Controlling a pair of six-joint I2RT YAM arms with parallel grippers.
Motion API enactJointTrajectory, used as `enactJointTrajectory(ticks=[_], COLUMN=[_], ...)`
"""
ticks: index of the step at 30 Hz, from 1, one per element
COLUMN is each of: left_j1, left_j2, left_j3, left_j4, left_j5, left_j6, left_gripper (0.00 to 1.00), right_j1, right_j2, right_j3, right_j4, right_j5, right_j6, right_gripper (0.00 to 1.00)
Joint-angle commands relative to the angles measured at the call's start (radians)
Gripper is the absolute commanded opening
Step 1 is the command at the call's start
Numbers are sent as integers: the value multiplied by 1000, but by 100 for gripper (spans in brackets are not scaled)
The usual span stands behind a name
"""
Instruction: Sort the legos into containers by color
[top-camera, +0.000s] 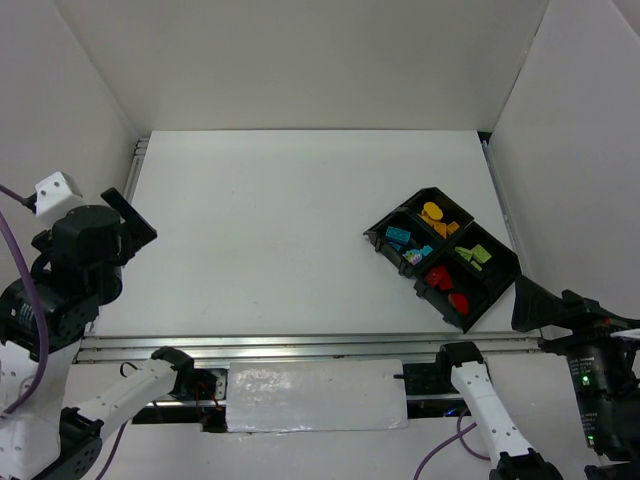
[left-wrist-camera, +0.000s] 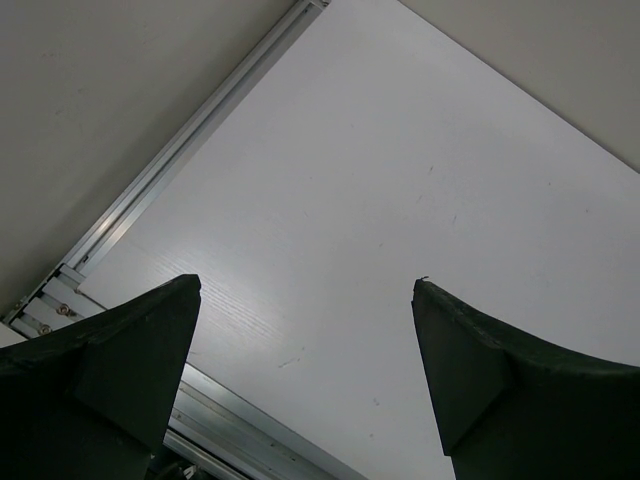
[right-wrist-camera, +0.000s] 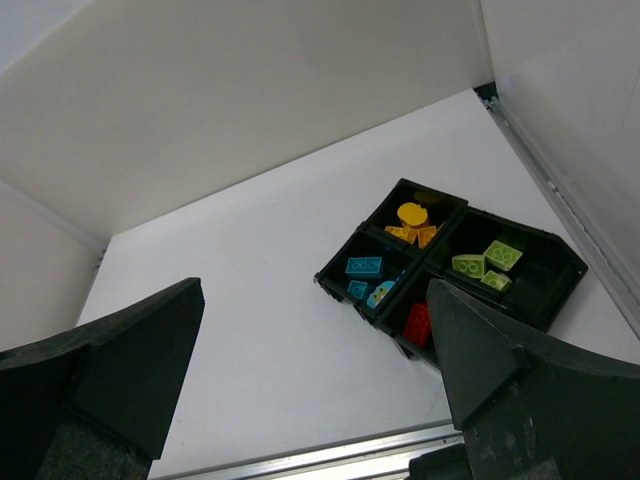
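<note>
Left fingers spread wide, right fingers likewise

tray: black, four compartments, set cornerwise on the white table, right of centre.
far compartment: yellow legos.
left compartment: blue legos, one paler.
right compartment: green legos, three.
near compartment: red lego, partly hidden behind one of the fingers.
gripper: jaws wide apart, nothing between them.
walls: white, behind and at right.
</note>
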Motion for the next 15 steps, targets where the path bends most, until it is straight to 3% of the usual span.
enactJointTrajectory(ticks=[1, 15], left_j1=[-5, -5], left_j2=[-1, -11], left_j3=[-19, -68], left_j4=[51, 116], left_j5=[-2, 39], left_j6=[25, 59], left_gripper=[99, 100], right_j1=[8, 9], right_j2=[-3, -9], right_j3=[-27, -86], right_j4=[56, 83], right_j5=[1, -10], right_j6=[1, 24], right_gripper=[100, 100])
